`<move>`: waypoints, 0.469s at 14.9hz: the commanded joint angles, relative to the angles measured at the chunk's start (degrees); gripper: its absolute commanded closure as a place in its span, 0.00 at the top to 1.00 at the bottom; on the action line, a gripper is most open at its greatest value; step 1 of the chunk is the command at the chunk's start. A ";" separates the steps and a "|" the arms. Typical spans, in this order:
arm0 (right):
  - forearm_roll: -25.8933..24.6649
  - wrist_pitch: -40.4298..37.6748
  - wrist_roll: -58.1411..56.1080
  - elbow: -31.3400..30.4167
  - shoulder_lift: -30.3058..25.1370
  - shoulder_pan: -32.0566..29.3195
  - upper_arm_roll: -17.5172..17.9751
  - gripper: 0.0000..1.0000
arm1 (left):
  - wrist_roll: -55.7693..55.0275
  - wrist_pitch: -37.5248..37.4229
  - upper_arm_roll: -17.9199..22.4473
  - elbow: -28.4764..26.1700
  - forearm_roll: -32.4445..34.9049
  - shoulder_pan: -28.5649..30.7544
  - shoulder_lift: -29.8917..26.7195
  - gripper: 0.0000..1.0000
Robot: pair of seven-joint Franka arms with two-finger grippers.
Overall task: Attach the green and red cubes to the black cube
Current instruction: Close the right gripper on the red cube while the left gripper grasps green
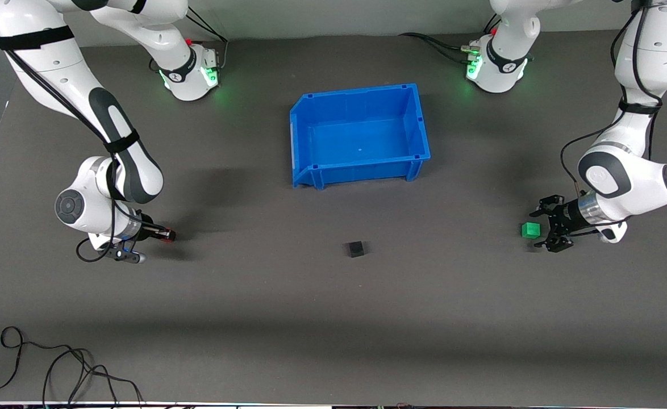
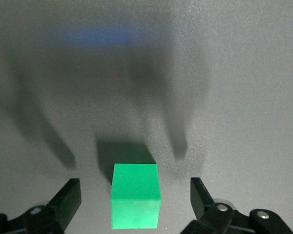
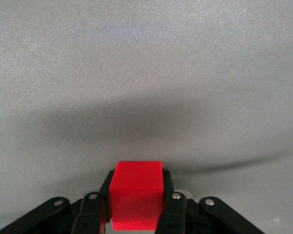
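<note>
Right jaws clamp red cube (image 3: 136,195); green cube (image 2: 136,202) between spread left jaws.

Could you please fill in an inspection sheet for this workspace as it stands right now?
Surface: dark grey table.
Job's things: green cube on the table at the left arm's end; black cube alone mid-table; red cube gripped.
Clutter: blue bin, nothing seen inside.
Grippers: left gripper open around the green cube, fingers apart from it; right gripper shut on the red cube.
Cables: loose black cable at the table's near edge.
Surroundings: pale surface beyond the table's far edge.
</note>
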 commanded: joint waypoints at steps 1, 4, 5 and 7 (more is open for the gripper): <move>1.88 0.84 0.79 0.08 -0.12 0.58 -0.21 0.00 | -0.75 0.26 0.37 -0.05 -0.74 -0.64 -0.43 0.64; 1.88 0.84 9.28 0.35 -0.56 1.62 -0.03 0.00 | -0.92 -0.01 0.37 0.13 -0.74 -0.46 -0.52 0.02; 1.88 0.84 13.58 0.78 -0.56 3.02 -0.03 0.00 | -0.92 -0.09 0.37 0.13 -0.74 -0.46 -0.69 0.02; 1.88 0.84 23.42 2.19 -0.12 5.92 -0.03 0.00 | -0.92 -0.62 0.37 0.30 -0.74 -0.46 -0.96 0.02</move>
